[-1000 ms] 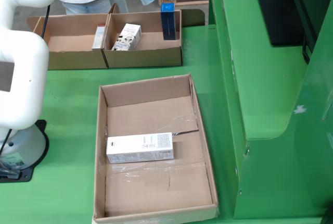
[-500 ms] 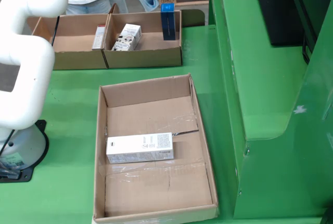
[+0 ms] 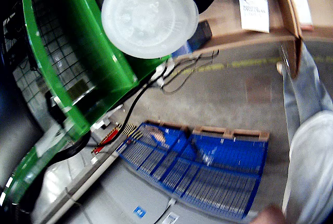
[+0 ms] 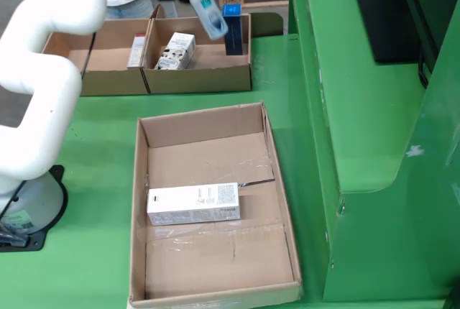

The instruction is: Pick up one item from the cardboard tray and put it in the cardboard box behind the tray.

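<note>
Cardboard tray [image 4: 140, 208] sits nearest in the fixed view, on the green table [image 4: 93, 266], with one long white carton [image 4: 192, 203] lying flat in it. Behind it stands a cardboard box [image 4: 198, 75] holding a small white carton [image 4: 176, 50] and a dark blue one [image 4: 233, 29]. Above that box the white arm [image 4: 43, 50] carries a translucent bottle [image 4: 208, 16] with a teal label. From the wrist view, the round translucent end of the bottle faces the camera.
</note>
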Robot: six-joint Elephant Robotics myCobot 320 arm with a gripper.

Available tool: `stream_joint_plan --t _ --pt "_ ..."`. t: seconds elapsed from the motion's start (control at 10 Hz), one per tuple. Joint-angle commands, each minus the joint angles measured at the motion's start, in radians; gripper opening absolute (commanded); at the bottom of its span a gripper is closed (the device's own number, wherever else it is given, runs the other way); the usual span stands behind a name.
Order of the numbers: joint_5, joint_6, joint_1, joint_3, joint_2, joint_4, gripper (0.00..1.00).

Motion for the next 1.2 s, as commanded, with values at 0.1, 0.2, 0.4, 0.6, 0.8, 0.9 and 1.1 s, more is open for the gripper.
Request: stream_joint_plan --t 0.1,0.2,0.4,0.6,0.8,0.9,1.1 --pt "-0.009 -0.016 -0.033 0.028 -0.051 0.012 0.00" --pt "-0.009 0.020 -0.041 0.028 -0.073 0.012 0.00" --pt "-0.008 0.071 -0.070 0.028 -0.144 0.012 0.00" --pt "-0.008 0.033 -0.081 0.028 -0.190 0.012 0.00" --pt "-0.008 0.033 -0.081 0.028 -0.190 0.012 0.00" --pt "-0.008 0.037 -0.081 0.028 -0.190 0.012 0.00" --pt "-0.008 0.036 -0.081 0.028 -0.190 0.012 0.00"
